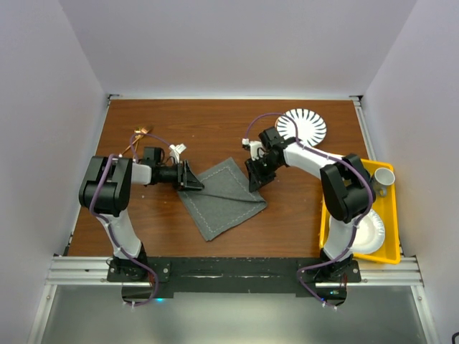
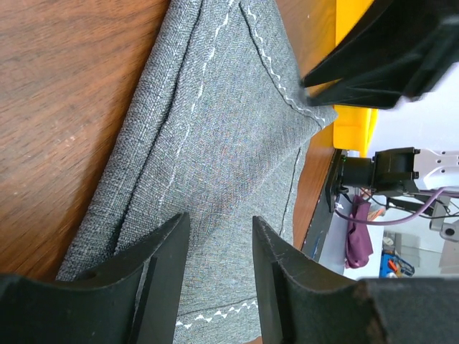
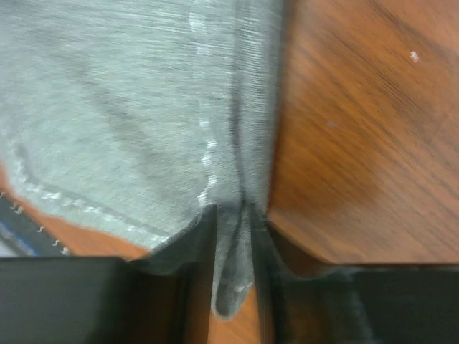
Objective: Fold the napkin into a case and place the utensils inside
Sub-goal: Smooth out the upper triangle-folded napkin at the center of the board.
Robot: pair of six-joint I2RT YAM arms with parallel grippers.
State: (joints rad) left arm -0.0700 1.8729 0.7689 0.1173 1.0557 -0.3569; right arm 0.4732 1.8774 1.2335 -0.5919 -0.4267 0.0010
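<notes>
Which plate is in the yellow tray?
The plain white plate, lying in the yellow tray beside a cup. The stripy plate sits on the wooden table instead.

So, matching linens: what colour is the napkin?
The napkin is dark grey with pale stitched hems, clearest from the left wrist.

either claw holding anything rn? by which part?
Right claw holds nothing, opening as it moves off the napkin. Left claw is open over it, holding nothing.
</notes>
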